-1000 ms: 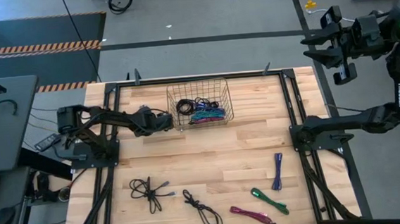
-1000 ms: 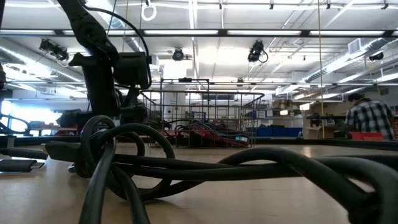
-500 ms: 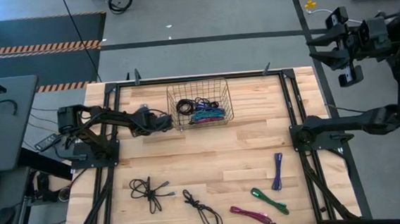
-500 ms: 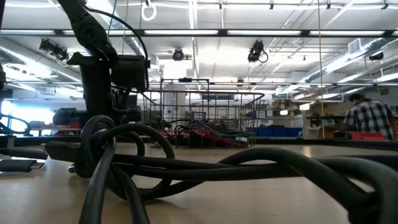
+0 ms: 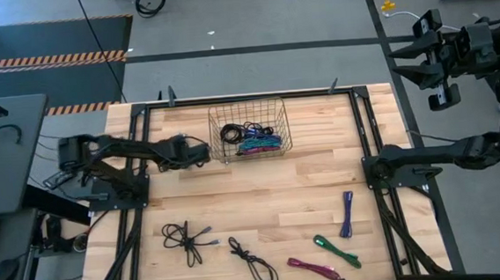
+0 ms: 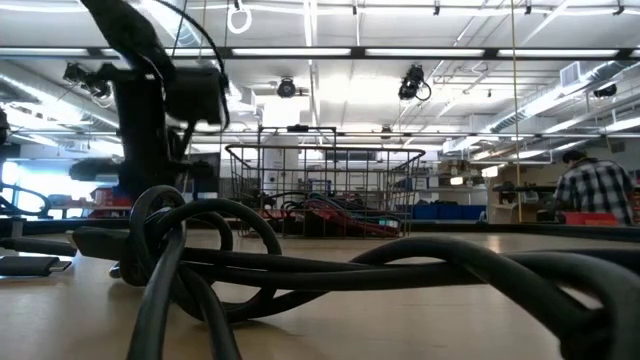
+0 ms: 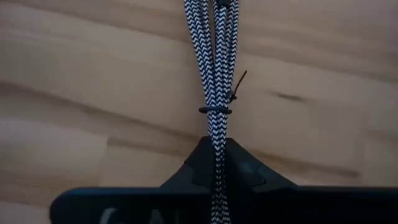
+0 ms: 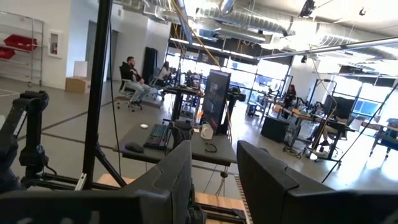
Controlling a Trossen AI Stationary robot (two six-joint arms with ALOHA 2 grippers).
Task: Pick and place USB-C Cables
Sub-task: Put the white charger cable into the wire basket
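In the left wrist view my left gripper (image 7: 215, 146) is shut on a black-and-white braided USB-C cable (image 7: 215, 56), folded into a thin bundle with a small tie around it. From above, this gripper (image 5: 205, 150) is just left of the wire basket (image 5: 279, 147). The basket holds black, teal and purple cables (image 5: 252, 140). Two black cables (image 5: 186, 239), (image 5: 254, 261), a magenta one (image 5: 312, 267), a green one (image 5: 337, 251) and a purple one (image 5: 347, 214) lie on the near part of the table. My right gripper (image 5: 434, 56) is open, raised beyond the table's far right corner. My left gripper pinches the folded braided bundle between its two fingers, just behind the small tie (image 7: 215, 110). Several strands run side by side through the fingers and straight on past the fingertips, along them. Bare wood lies behind the cable; whether the cable touches it I cannot tell.
A black frame (image 5: 368, 123) borders the table, and each arm's base (image 5: 393, 170) stands on it. Bare wood (image 5: 263, 196) lies between the basket and the loose cables. Thick black cable (image 6: 300, 270) fills the low view's foreground. People sit and stand in the room beyond.
My left gripper has drawn a little toward the table's left edge, away from the basket. My right gripper has drifted farther to the right, beyond the table's corner, still raised.
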